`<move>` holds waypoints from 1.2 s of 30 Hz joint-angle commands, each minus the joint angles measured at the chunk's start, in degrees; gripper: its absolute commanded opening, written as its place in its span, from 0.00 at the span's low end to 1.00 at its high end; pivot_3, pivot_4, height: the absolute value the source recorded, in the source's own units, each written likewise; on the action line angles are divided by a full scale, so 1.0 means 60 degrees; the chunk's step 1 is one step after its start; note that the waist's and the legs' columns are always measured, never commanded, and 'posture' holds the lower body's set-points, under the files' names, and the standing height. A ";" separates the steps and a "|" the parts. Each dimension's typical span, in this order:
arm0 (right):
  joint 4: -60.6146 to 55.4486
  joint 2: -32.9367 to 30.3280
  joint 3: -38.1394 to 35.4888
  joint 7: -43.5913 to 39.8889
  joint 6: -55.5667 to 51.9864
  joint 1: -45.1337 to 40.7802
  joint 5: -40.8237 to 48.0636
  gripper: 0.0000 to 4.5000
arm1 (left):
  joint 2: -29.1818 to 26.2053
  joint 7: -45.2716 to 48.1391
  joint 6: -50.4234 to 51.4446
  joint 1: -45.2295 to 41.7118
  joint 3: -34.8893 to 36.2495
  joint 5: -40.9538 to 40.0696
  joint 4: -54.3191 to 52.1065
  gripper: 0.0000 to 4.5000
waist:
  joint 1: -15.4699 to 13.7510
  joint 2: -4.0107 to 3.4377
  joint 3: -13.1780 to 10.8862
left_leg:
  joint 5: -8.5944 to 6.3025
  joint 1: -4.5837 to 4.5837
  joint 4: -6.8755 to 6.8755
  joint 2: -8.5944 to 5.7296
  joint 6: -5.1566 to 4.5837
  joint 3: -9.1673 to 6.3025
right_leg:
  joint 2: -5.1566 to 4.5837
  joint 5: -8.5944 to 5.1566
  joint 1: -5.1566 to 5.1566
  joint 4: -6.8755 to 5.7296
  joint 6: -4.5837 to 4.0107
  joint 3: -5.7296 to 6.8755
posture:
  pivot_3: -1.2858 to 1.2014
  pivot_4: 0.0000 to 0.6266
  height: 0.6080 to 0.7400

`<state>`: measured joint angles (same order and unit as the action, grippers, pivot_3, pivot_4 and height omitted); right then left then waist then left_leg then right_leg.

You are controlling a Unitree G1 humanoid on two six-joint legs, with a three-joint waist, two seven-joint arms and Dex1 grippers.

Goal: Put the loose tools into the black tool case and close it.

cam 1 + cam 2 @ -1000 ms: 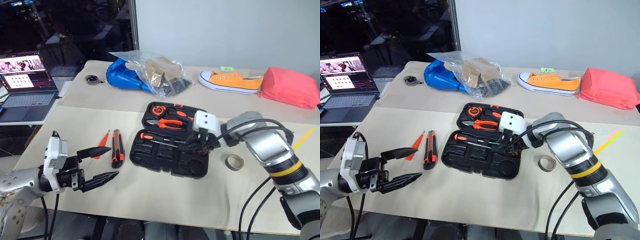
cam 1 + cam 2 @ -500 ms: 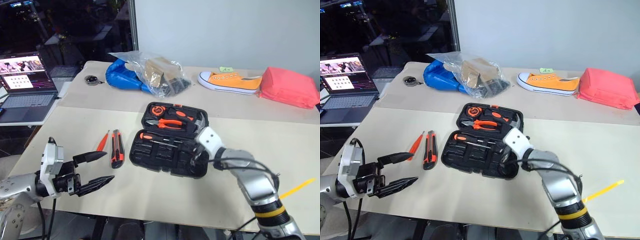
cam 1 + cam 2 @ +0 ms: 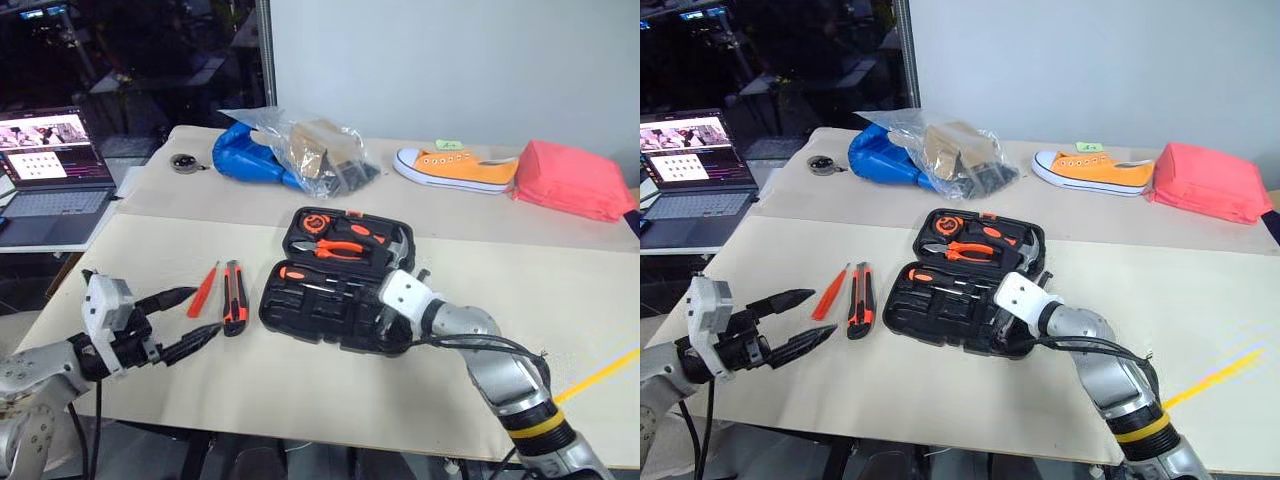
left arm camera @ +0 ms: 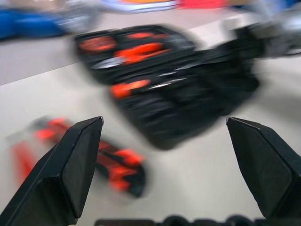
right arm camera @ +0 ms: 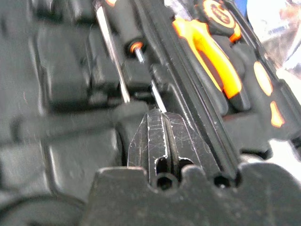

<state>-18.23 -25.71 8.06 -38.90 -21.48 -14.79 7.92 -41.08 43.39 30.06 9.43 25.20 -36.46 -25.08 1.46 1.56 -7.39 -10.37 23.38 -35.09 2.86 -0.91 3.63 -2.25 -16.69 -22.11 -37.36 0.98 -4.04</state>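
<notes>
The black tool case [image 3: 300,305] lies open in the middle of the table. In its front half rest two black-and-orange screwdrivers [image 5: 110,52]; the shaft of one [image 5: 156,94] ends right at my shut right gripper [image 5: 162,115], and I cannot tell whether it is pinched. That gripper [image 3: 382,318] sits low over the case's front right part. Left of the case lie the orange-and-black utility knife [image 3: 234,296] and the thin red-orange screwdriver [image 3: 203,289]. My left gripper [image 3: 205,311] hovers open just short of them, holding nothing.
Orange-handled pliers [image 3: 340,246], a hammer [image 3: 395,240] and a round orange tape measure [image 3: 316,221] fill the case's far half. At the back are a blue bag under clear plastic [image 3: 290,150], an orange shoe [image 3: 455,165] and a red pouch [image 3: 575,180]. A laptop [image 3: 45,160] stands far left.
My right arm swung down and in; its gripper sank into the case's front half and shut. My left gripper moved forward and turned toward the knife and the thin screwdriver, staying open.
</notes>
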 commanded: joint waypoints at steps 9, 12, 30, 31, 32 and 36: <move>-0.2085 -0.2213 -0.2543 -0.3111 -0.1773 -0.0553 0.5228 0.71 | -0.0019 -0.4316 0.5140 -0.2777 -0.1193 0.0506 0.0035 1.00 | -0.0085 0.0012 -0.0005 | -0.0001 0.0003 0.0016 -0.0007 0.0001 -0.0015 | 0.0004 -0.0004 0.0006 0.0021 0.0006 0.0013 | 0.52 0.24 1.00; -0.2193 -0.2546 -0.2628 -0.3392 -0.1769 -0.0453 0.5574 0.94 | -0.0050 -0.4249 0.5516 -0.3590 -0.1792 0.0739 0.0939 1.00 | -0.0079 0.0012 -0.0006 | 0.0000 0.0001 0.0018 -0.0010 0.0000 -0.0015 | 0.0014 -0.0003 0.0005 0.0021 0.0005 0.0009 | 0.52 0.24 1.00; -0.3020 -0.2703 -0.2757 -0.3178 -0.1180 0.0494 0.6049 1.00 | -0.0302 -0.2994 0.3920 -0.3462 -0.2291 0.1769 0.1747 0.10 | -0.0104 0.0012 -0.0005 | 0.0000 0.0013 0.0013 -0.0019 0.0001 -0.0005 | -0.0016 -0.0002 0.0000 0.0027 0.0011 0.0006 | 0.52 0.24 1.00; -0.2986 -0.2664 -0.2746 -0.3171 -0.1123 0.0514 0.6033 1.00 | -0.0396 -0.2742 0.3653 -0.3388 -0.2011 0.1642 0.1457 0.10 | -0.0104 0.0012 -0.0005 | 0.0000 0.0017 0.0014 -0.0018 0.0001 -0.0006 | -0.0015 -0.0002 -0.0003 0.0028 0.0011 0.0007 | 0.52 0.24 1.00; -0.2947 -0.2624 -0.2739 -0.3170 -0.1027 0.0546 0.5964 1.00 | -0.0530 -0.2479 0.3341 -0.3325 -0.1825 0.1589 0.1174 0.10 | -0.0105 0.0017 -0.0008 | 0.0000 0.0019 0.0015 -0.0017 0.0001 -0.0006 | -0.0014 -0.0002 -0.0006 0.0028 0.0011 0.0008 | 0.52 0.24 1.00; -0.3003 -0.2555 -0.2905 -0.3156 -0.0659 0.0961 0.5784 1.00 | -0.1206 -0.1037 0.2775 -0.3672 -0.1616 0.0999 0.0346 0.10 | -0.0152 0.0021 -0.0012 | -0.0001 0.0038 0.0017 -0.0010 0.0002 -0.0016 | -0.0012 -0.0003 -0.0017 0.0031 0.0008 0.0017 | 0.52 0.24 1.00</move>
<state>-35.21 -41.16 -7.63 -58.41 -27.59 -9.62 42.78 -46.39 32.77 48.96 -10.98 14.23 -28.50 -19.29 0.55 1.68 -7.47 -10.37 23.62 -34.98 2.78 -0.90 3.53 -2.34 -16.71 -22.20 -37.16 1.03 -3.93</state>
